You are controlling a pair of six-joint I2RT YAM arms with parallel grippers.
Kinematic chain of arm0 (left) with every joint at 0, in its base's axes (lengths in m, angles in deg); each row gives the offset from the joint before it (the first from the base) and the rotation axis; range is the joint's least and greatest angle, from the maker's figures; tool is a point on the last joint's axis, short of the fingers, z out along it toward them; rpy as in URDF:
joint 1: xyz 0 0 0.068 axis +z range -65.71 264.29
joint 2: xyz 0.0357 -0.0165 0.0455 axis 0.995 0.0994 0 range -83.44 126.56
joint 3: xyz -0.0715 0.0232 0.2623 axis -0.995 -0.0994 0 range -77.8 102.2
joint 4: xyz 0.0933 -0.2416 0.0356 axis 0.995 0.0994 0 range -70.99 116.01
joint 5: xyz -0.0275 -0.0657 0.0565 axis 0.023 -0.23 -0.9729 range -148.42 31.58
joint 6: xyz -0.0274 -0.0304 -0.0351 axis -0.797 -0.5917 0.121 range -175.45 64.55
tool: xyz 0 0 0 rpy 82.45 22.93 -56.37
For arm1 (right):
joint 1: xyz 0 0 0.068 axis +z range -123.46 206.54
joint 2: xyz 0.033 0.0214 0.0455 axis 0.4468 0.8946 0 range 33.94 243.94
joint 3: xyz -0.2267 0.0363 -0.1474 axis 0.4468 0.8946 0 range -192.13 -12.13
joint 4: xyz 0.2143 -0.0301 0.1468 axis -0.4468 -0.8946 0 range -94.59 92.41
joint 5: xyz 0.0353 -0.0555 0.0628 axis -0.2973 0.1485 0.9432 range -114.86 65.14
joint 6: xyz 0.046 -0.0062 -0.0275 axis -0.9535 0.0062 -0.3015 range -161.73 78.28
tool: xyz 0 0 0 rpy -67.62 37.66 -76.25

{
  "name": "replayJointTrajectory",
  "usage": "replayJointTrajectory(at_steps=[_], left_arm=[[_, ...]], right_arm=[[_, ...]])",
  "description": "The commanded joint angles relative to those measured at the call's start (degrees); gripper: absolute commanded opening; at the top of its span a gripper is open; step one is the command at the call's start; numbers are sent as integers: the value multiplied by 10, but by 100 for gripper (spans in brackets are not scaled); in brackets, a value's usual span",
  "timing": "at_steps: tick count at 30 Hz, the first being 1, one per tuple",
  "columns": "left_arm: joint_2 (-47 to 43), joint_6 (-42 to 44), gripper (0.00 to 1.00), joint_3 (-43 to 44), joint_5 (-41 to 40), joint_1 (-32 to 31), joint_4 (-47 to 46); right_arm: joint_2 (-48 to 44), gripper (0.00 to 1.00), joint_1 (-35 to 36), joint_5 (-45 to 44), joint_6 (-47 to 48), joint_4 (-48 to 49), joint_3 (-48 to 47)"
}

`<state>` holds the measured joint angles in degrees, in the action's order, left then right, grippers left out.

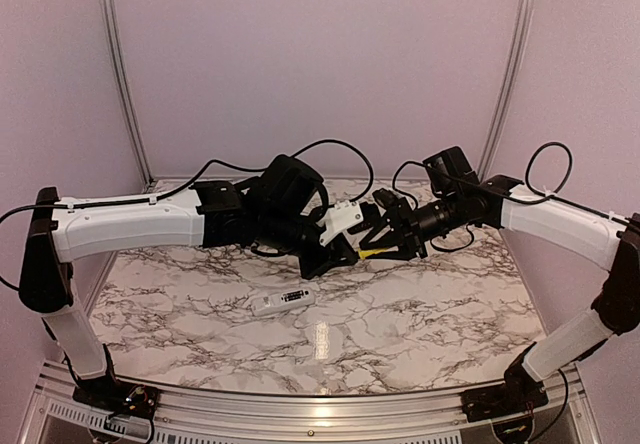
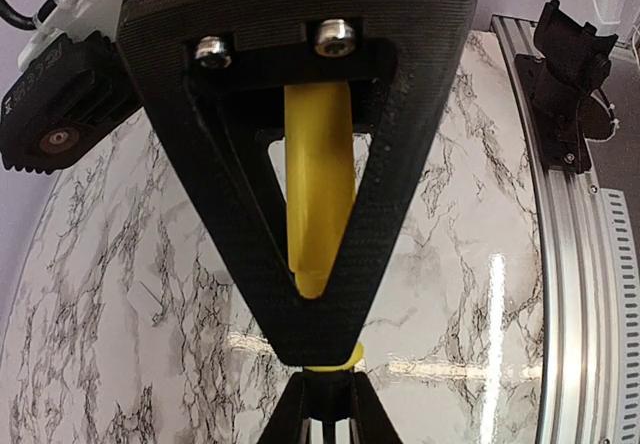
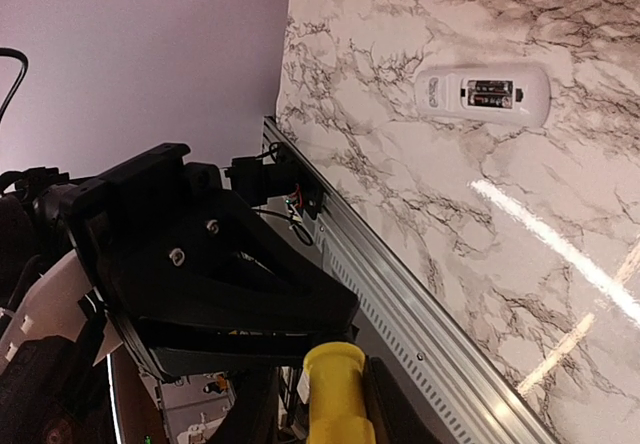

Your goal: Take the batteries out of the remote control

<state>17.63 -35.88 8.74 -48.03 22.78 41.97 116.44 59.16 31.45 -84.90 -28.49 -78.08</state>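
Batteries (image 3: 490, 91) sit in the uncovered remote control (image 1: 283, 301) on the worktop (image 1: 420, 334); we judge none unloaded. Left tool (image 2: 322, 359) pinches the yellow-handled pick (image 2: 318, 204). Right tool (image 3: 335, 404) flanks it; whether it grips we cannot tell.

Marble-patterned table (image 1: 420, 314), white remote control (image 1: 283, 301) lying flat

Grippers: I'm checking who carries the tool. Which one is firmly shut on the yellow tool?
The left gripper, shut on the yellow tool at its end. The right gripper only straddles the handle along its length, and its grip is unclear.
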Motion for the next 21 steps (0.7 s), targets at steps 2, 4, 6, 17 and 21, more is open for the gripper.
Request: replayJointTrajectory(at_steps=[2,4,6,17,21], left_arm=[[8,7,0,14,-9,-3,-3],[8,9,0,15,-8,-3,-3],[7,10,0,15,-8,-3,-2],[-9,-9,17,6,-22,-3,-17],[-46,-24,62,-34,-50,-3,-48]], right_arm=[[1,25,9,3,6,-6,-17],[1,23,9,3,6,-5,-16],[2,21,10,2,6,-5,-15],[4,0,13,-8,10,-11,-20],[3,0,13,-19,18,-25,-31]])
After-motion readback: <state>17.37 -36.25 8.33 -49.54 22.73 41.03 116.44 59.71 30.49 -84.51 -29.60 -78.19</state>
